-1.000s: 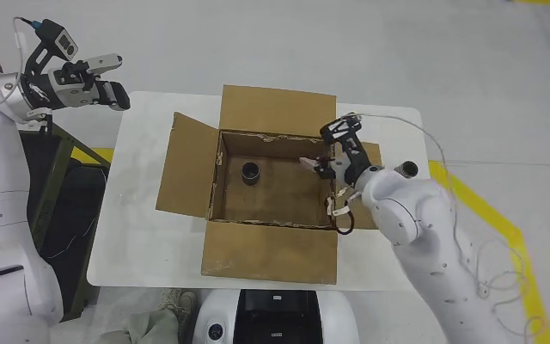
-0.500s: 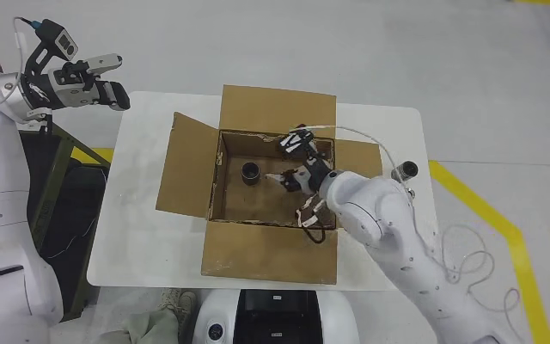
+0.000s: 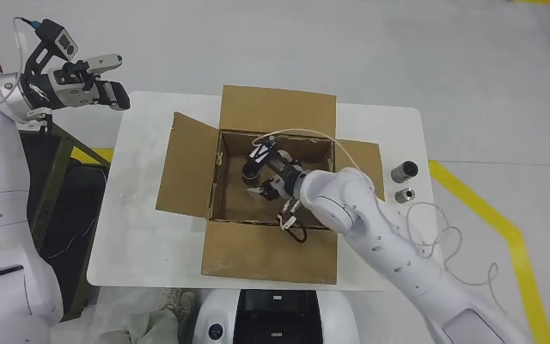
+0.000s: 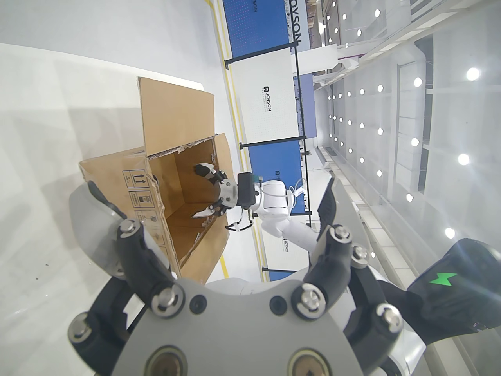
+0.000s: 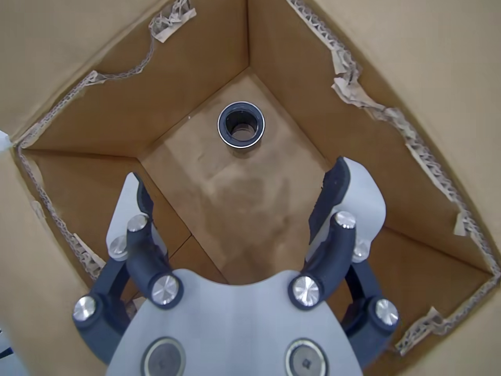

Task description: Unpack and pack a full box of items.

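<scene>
One dark hollow cylinder (image 5: 241, 125) stands upright, left of centre, in the open brown cardboard box (image 3: 266, 249). Right gripper (image 5: 236, 178) is low beside it, to its right, fingers wide; left gripper (image 3: 110, 84), also spread, sits far left. Approaching off-centre could strike the rim, toppling it.

I count one cardboard box (image 3: 266, 251) on one table (image 3: 146, 241). Inside the box I see one dark tube (image 5: 241, 125). At three o'clock from the box I count two more on the table, a far tube (image 3: 404, 171) and a near tube (image 3: 403, 196). Three tubes in all.
</scene>
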